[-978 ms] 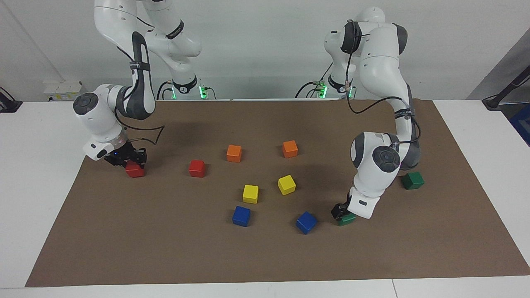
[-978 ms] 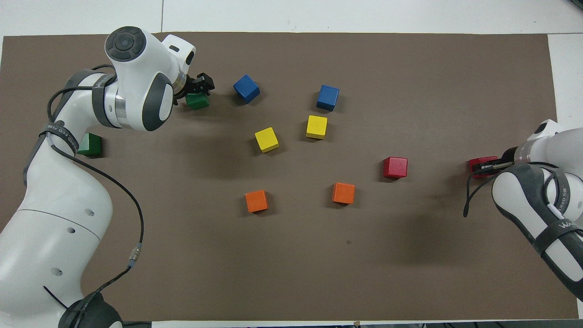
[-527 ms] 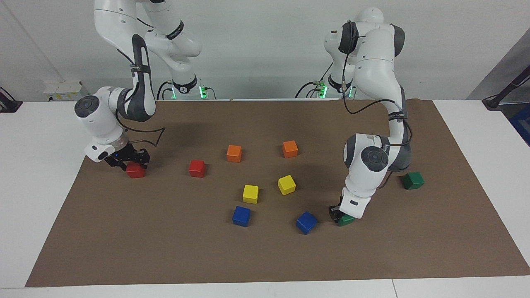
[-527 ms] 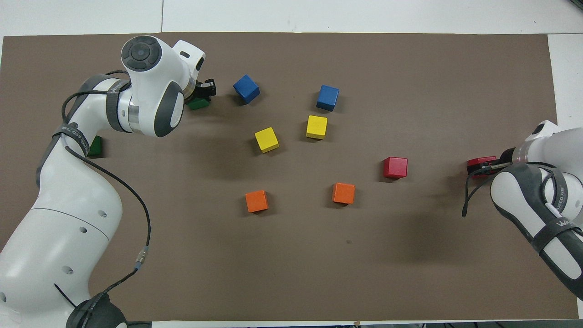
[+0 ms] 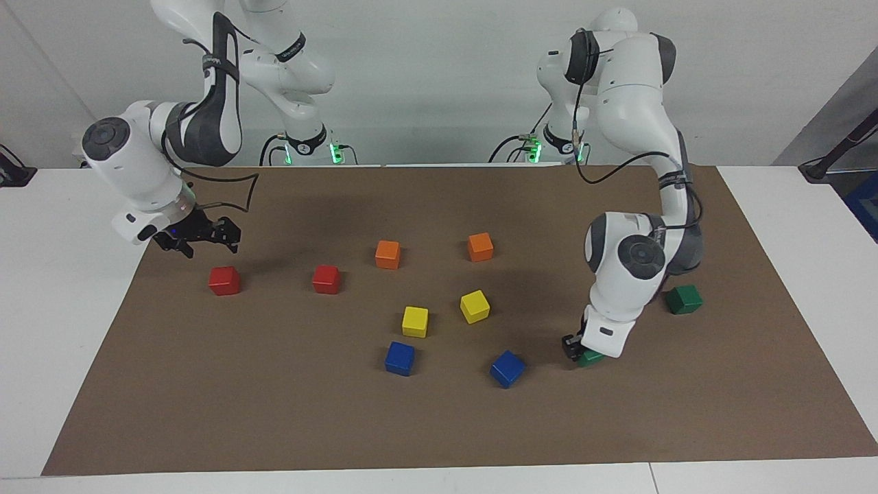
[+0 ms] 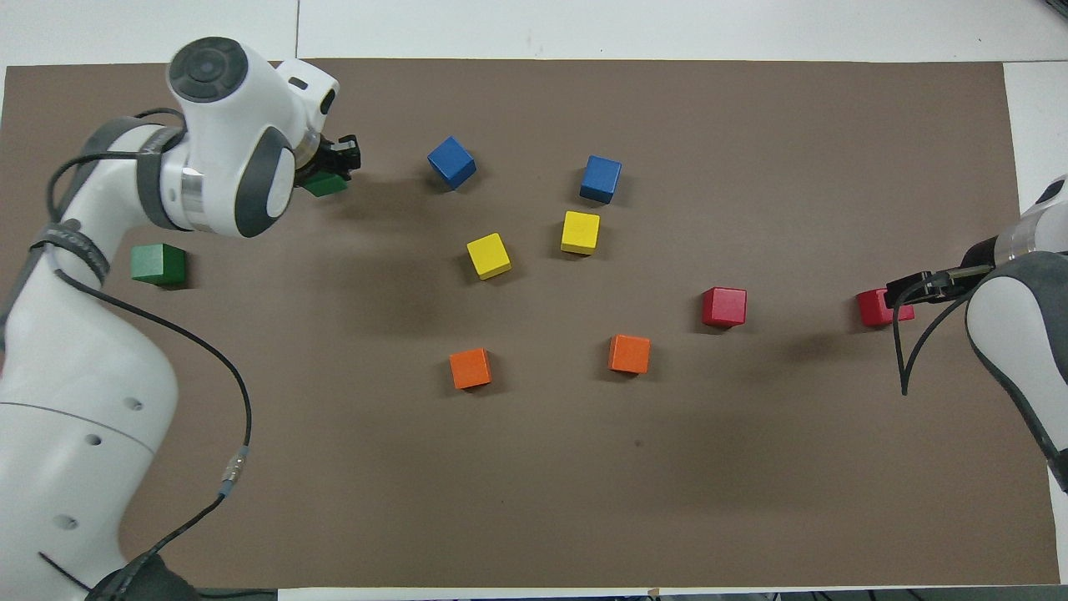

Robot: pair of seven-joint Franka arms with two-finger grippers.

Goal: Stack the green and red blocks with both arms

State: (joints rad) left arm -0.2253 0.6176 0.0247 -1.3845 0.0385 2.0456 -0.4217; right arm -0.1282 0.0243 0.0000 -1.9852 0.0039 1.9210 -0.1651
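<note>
Brown paper (image 5: 439,425) covers my table. Nearest the robots, my right gripper (image 5: 200,237) hangs with jaws apart, empty, over paper beside a red block (image 5: 224,280) that lies free. Farther out, my left gripper (image 5: 576,348) is clamped on a green block (image 5: 590,357). I judge the next move: carry it onto the other green (image 5: 684,299).

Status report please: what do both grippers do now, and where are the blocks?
Left gripper shut on green block, low on mat. Right gripper open, raised over red block. Nothing stacked yet. Path unobstructed.
</note>
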